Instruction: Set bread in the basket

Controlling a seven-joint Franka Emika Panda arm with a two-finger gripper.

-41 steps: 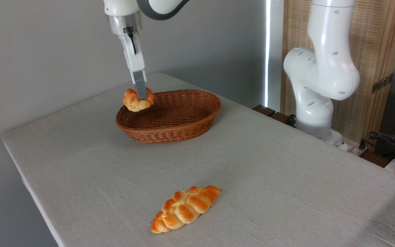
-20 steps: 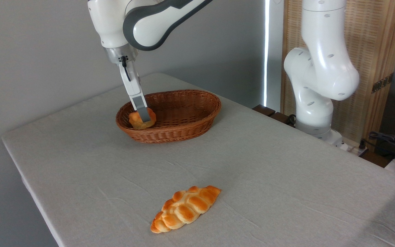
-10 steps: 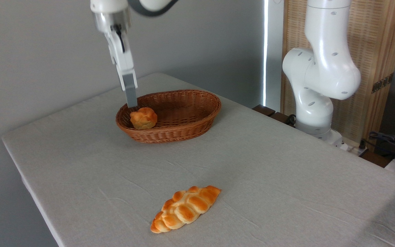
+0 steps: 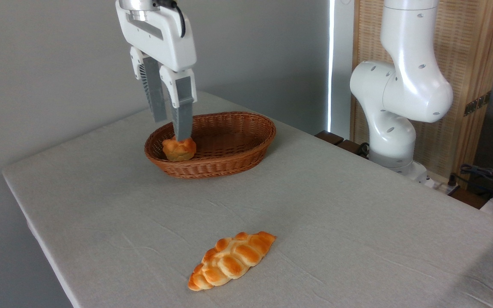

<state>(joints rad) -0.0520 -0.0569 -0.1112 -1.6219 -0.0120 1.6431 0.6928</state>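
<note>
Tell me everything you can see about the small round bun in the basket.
The bun is small and round, golden-orange and glossy on its knotted top, paler toward its base. It sits upright inside the woven brown basket, at the left end, its lower part hidden by the near rim. The tool hangs above it with fingers parted, holding nothing; one fingertip overlaps the bun's top, contact unclear.

bread in basket; jaws parted above; loaf on table
</note>
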